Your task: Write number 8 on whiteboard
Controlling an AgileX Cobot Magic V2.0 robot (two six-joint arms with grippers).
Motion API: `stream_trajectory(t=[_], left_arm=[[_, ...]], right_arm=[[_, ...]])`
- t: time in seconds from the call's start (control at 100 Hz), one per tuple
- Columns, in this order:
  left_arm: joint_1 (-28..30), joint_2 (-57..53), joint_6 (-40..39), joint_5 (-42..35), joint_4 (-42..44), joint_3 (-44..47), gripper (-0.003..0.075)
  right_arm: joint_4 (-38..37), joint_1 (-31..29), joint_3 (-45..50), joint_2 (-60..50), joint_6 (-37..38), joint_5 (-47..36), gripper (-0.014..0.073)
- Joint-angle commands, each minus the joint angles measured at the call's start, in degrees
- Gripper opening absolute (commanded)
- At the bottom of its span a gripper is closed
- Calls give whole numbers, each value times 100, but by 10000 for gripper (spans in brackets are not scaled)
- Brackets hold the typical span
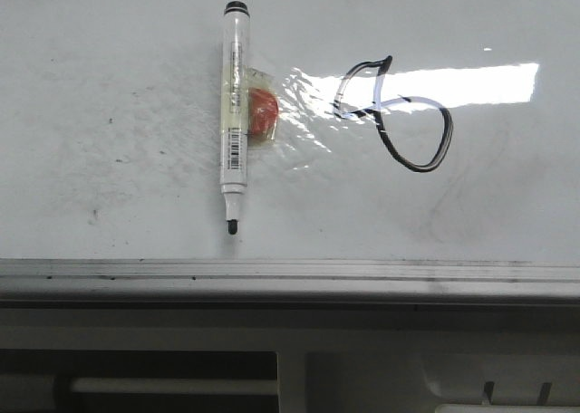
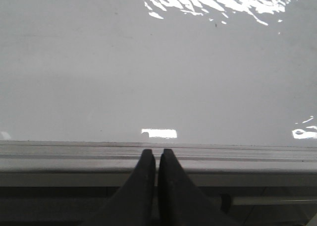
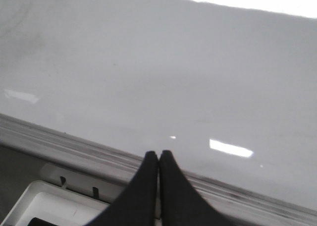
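The number 8 (image 1: 391,114) is a thin black line of two joined loops, tilted, on the whiteboard (image 1: 109,69), partly across a bright glare. A white marker (image 1: 233,105) with a black tip lies flat on the board left of the 8, tip toward the near rail, with a red blob under clear tape (image 1: 263,114) beside it. No gripper shows in the front view. My left gripper (image 2: 156,152) is shut and empty over the board's edge rail (image 2: 74,154). My right gripper (image 3: 158,154) is shut and empty over the rail (image 3: 59,144).
The grey metal rail (image 1: 290,277) runs along the board's near edge. Below it is a white frame with slots (image 1: 517,390); it also shows in the right wrist view (image 3: 54,206). Faint grey smudges mark the board.
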Motion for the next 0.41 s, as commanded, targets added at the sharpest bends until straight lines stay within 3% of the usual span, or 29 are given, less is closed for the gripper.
stream_trajectory(t=[0.0,0.4], left_arm=[[19,-150,-42,-201,-44,228,-20],[19,-150,-42,-201,-44,228,-20]], right_arm=[[-14,-133,61,78,37,-182,-43],[-128,-133,61,78,37,-142,-43]])
